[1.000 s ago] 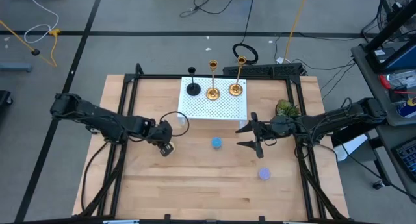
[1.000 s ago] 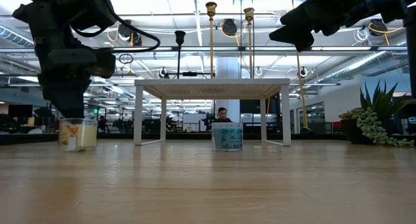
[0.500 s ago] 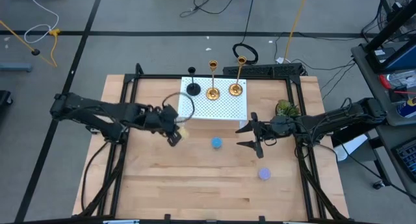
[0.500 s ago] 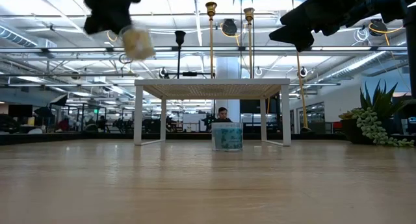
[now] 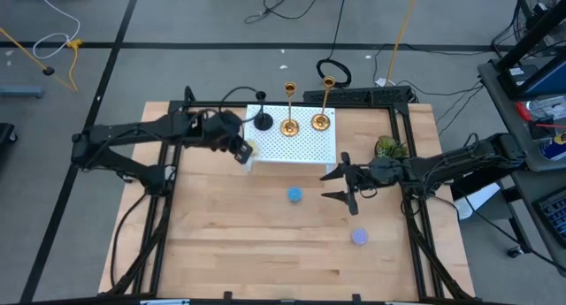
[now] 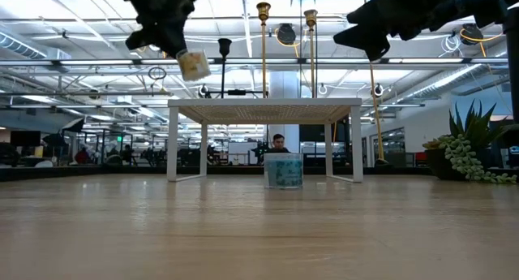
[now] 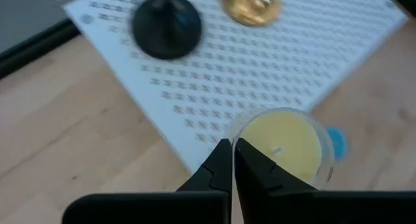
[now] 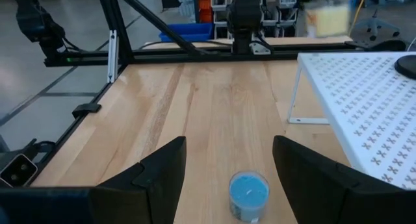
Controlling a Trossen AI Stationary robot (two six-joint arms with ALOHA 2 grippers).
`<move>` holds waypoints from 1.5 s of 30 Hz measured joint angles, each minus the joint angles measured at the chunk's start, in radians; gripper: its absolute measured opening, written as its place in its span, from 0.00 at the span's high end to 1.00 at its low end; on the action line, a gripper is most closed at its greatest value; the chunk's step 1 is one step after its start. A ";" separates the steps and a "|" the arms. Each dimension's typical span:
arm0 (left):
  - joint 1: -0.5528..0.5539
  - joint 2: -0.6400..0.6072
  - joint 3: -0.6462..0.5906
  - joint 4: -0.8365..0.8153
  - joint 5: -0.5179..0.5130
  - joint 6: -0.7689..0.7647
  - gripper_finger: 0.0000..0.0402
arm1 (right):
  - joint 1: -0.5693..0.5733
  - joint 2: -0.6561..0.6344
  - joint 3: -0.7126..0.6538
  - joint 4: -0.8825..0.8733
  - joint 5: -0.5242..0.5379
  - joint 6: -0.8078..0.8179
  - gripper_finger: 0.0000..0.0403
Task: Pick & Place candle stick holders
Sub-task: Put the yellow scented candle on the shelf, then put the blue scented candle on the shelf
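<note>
Two brass candle stick holders (image 5: 289, 125) (image 5: 322, 121) and a shorter black one (image 5: 263, 121) stand on their round bases on the white perforated stand (image 5: 305, 146). My left gripper (image 5: 240, 152) is shut on the small round yellow piece (image 5: 248, 151), held in the air over the stand's left edge. It also shows in the low view (image 6: 195, 65). The blue piece (image 5: 294, 195) and the lavender piece (image 5: 360, 238) stand on the table. My right gripper (image 5: 340, 186) is open and empty, in the air to the right of the blue piece (image 8: 249, 193). My left gripper pinches the yellow piece's clear rim (image 7: 238, 129) on one side. One finger (image 7: 257, 164) seems to lie inside over the wax and the other outside. The fingers slant down from the table's left. The piece hangs below them, slightly tilted, clear of the table and stand.
A green plant sprig (image 5: 389, 148) lies at the stand's right, near the right arm. A black frame (image 5: 177, 110) runs along the table's edges. Bare wood (image 5: 265, 252) lies in front of the stand.
My left gripper has risen from the table with the yellow piece and gone toward the far edge and a little right. It now holds it well above the stand's top, at its left edge. The piece has been lifted clear of the table.
</note>
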 joint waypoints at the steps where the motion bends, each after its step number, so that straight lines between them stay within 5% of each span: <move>1: 0.013 0.009 0.001 0.001 -0.002 0.002 0.98 | 0.000 0.000 0.000 0.004 0.000 -0.003 0.44; 16: 0.088 0.141 0.002 0.087 0.016 0.071 0.97 | 0.000 0.000 0.000 0.004 0.000 -0.021 0.44; 32: 0.097 0.141 0.001 0.112 0.045 0.045 0.79 | 0.000 0.000 0.000 0.003 0.000 -0.023 0.44; 45: 0.095 0.050 0.021 0.106 0.154 0.168 0.76 | 0.000 0.015 0.000 0.001 0.001 -0.015 0.44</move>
